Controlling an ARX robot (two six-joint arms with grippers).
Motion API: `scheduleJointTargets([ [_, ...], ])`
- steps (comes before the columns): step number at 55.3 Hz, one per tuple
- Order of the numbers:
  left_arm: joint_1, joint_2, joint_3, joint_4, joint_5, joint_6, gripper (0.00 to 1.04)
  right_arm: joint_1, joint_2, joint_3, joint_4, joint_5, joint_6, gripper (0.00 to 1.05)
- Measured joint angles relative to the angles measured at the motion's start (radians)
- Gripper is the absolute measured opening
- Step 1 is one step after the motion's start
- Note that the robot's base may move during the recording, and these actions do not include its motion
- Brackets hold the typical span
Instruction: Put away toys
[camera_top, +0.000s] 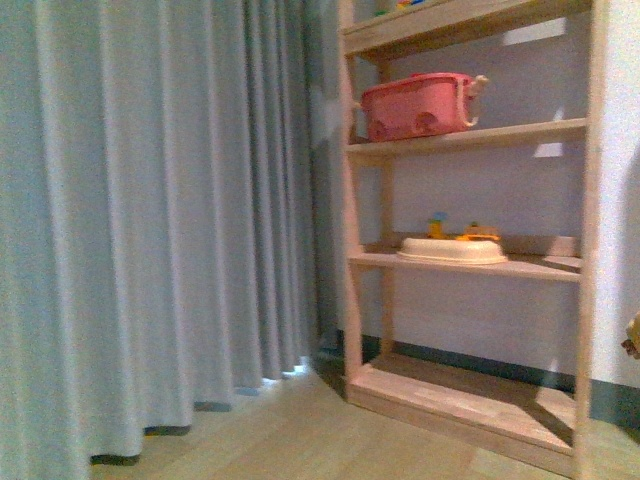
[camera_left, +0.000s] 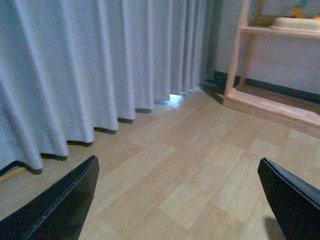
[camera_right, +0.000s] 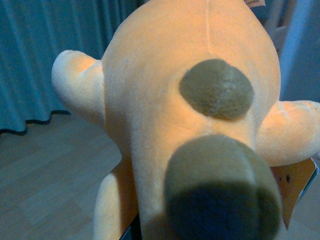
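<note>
- The grey-blue curtain (camera_top: 150, 220) is the biggest thing in the front view. It fills everything from 12 round through 9 to about 7 o'clock, and its folds hang down to the floor.
- The pale wood-plank floor (camera_left: 200, 170) runs from the curtain's hem to the foot of the shelving.
- The wooden shelf unit (camera_top: 352, 200) stands at 3 o'clock in the front view, just beside the curtain's edge and against a pale wall. Four boards show, and the lowest sits just above the floor.
- The plush toy (camera_right: 190, 100) is orange-yellow with two brown round patches and paler stubby limbs. It fills the right wrist view, close up to that camera, with the curtain and floor behind it. An orange tag (camera_right: 295, 190) shows at its edge.
- The left gripper (camera_left: 175, 200) has its two black fingers (camera_left: 55, 205) spread wide with only bare floor between them, grasping nothing.
- The right gripper is hidden behind the plush, so I cannot tell whether its fingers are clenched or released.
- The pink tub (camera_top: 415, 105) sits on the second board from the top, at about 1 o'clock.
- The cream oval tray (camera_top: 452, 250) lies on the board below, at 3 o'clock.
- Small yellow and orange pieces (camera_top: 478, 233) sit just behind the tray, too blurred to name.
</note>
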Motion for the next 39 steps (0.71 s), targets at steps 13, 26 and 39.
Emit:
scheduleJointTargets([
  [13,0.0,0.0,0.0,0.0,0.0,0.0,0.98,0.0,0.0,0.0,0.0,0.0,0.0,0.07],
  [26,0.0,0.0,0.0,0.0,0.0,0.0,0.98,0.0,0.0,0.0,0.0,0.0,0.0,0.07],
  [39,0.0,0.0,0.0,0.0,0.002,0.0,0.98,0.0,0.001,0.0,0.0,0.001,0.0,0.07],
])
